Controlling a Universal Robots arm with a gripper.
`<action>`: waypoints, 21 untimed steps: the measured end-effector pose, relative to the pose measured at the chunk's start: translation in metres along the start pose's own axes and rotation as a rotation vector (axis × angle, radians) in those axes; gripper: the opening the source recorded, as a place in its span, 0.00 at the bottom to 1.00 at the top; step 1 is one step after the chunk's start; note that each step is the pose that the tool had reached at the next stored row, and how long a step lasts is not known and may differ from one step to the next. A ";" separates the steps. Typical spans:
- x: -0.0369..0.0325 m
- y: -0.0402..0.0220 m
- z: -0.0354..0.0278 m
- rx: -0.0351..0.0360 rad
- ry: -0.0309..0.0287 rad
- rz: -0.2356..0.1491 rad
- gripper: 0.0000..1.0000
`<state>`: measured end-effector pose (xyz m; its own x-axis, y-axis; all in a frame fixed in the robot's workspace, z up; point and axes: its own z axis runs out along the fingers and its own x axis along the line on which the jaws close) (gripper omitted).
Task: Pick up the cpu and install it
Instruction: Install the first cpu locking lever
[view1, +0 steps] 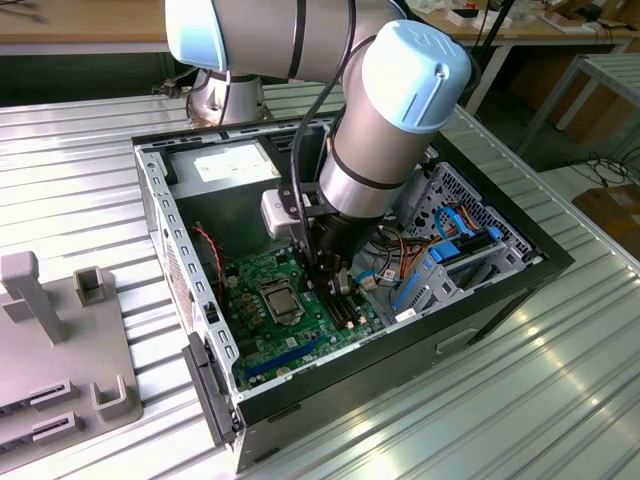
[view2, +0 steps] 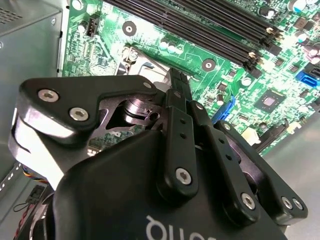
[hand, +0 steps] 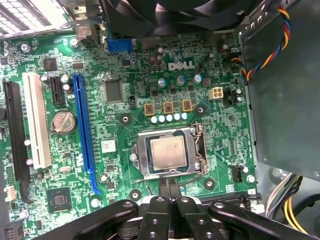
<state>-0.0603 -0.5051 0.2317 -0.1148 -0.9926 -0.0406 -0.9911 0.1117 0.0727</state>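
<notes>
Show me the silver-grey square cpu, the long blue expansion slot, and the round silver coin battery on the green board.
silver-grey square cpu (hand: 167, 152), first wrist view, middle of its metal top.
long blue expansion slot (hand: 83, 131), first wrist view, midway along its length.
round silver coin battery (hand: 63, 120), first wrist view, centre of its face.

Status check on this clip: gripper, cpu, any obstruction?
Gripper shut, empty, low over the motherboard beside the socket. Cpu seated in socket. Nothing on top of it.
</notes>
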 end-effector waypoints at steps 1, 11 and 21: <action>0.0002 -0.0001 0.0000 0.0007 0.0015 -0.001 0.11; 0.0000 0.0000 0.0003 0.0021 0.0098 -0.065 0.11; -0.0024 -0.0026 0.0008 0.0007 0.0137 -0.115 0.11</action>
<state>-0.0575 -0.5030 0.2308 0.0007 -0.9994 -0.0351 -0.9977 -0.0031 0.0676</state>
